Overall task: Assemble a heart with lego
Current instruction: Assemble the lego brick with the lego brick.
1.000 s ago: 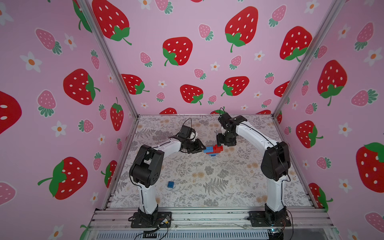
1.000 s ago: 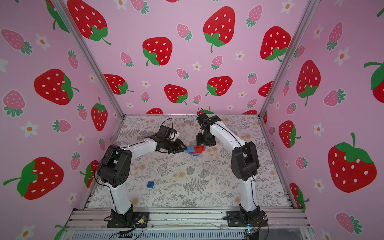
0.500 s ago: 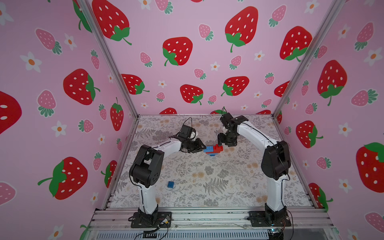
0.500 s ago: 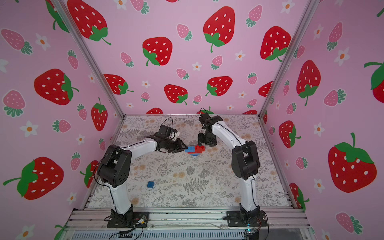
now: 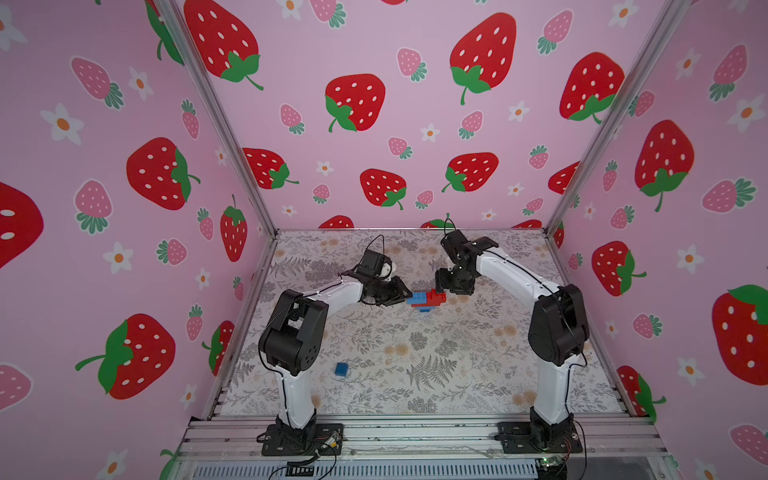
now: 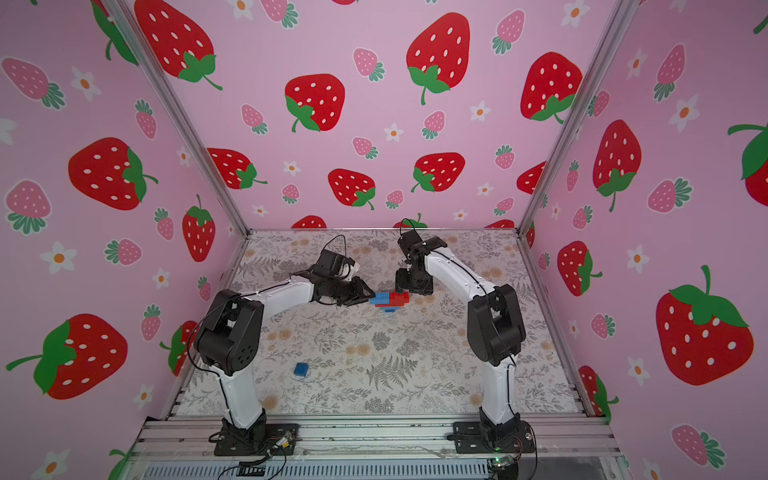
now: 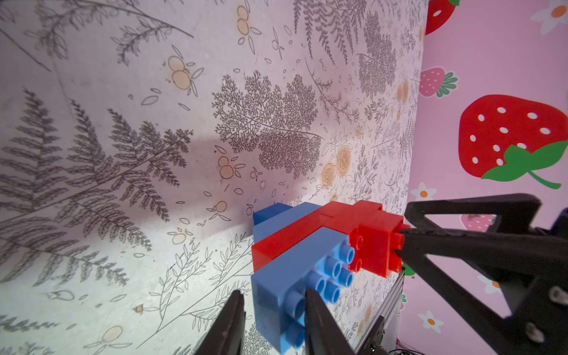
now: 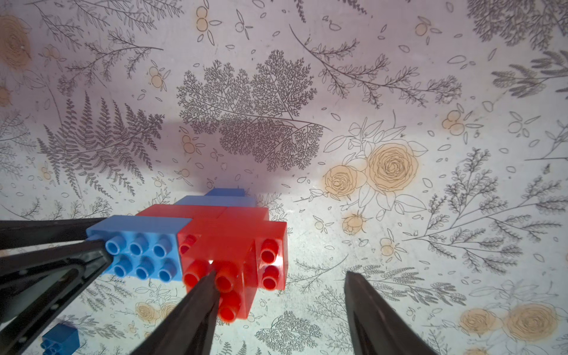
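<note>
The flowered worktop [image 5: 457, 365] carries the heart [image 5: 428, 298] at its middle, somewhat nearer the back edge. It is a stepped cluster. A light blue and a red brick sit side by side with their studs up, then come a red row and a blue row, narrowing to a small blue tip at the bottom. The left gripper [image 7: 273, 295] is clamped on the blue end. The right gripper [image 8: 278, 273] has its fingers apart, one tip against the red studs. A small loose blue brick [image 5: 341, 369] lies toward the front left corner.
</note>
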`<state>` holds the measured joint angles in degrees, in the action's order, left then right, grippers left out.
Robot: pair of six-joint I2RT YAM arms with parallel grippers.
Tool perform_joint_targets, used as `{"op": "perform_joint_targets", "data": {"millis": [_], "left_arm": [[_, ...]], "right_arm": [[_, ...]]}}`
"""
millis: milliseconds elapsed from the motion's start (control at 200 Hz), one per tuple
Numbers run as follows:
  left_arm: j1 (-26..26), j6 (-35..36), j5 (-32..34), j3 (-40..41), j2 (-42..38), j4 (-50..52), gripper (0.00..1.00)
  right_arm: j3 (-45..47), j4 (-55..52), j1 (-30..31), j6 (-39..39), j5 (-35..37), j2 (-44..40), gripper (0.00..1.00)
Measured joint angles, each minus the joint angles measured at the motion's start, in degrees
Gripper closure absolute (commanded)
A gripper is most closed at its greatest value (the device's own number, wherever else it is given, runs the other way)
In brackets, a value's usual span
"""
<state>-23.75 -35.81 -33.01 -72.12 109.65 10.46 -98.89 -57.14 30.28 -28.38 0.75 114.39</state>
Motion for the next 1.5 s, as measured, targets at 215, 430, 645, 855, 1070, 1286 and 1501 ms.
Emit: {"op": "perform_joint_targets", "data": {"millis": [215,430,645,855,1070,1286,1501], "left_arm": [[0.00,-0.20,0.00,0.00,0.00,-0.04,0.62],[-0.13,-0.37,0.57,-0.26,-0.02,0.46,0.60],[-0.44,-0.39,0.94,-1.40,-0.02,1.79,0.56],[-0.44,-0.31,1.14,-2.75,-0.79,3.08,0.55],[-0.44,-0.13,1.55,-3.15,-2.05,4.15,0.55],[-0.42,0.11,2.58,-3.13,-3.56,5.16,0.55],[-0.42,1.46,4.48,-1.46,-8.04,7.93,0.50]], "right_arm": [[1.14,1.60,0.20,-0.72,0.00,-0.96,0.30],[-0.24,1.62,0.61,-0.98,0.57,-0.92,0.29],[-0.90,1.75,0.83,-1.20,0.63,-0.92,0.27],[-0.90,1.92,0.83,-1.20,0.28,-0.92,0.28],[-0.22,2.12,0.31,-1.20,0.28,-1.05,0.28],[0.63,2.23,-0.09,-1.18,-0.02,-1.16,0.28],[1.18,3.17,-0.09,-1.20,-0.85,-1.84,0.28]]}}
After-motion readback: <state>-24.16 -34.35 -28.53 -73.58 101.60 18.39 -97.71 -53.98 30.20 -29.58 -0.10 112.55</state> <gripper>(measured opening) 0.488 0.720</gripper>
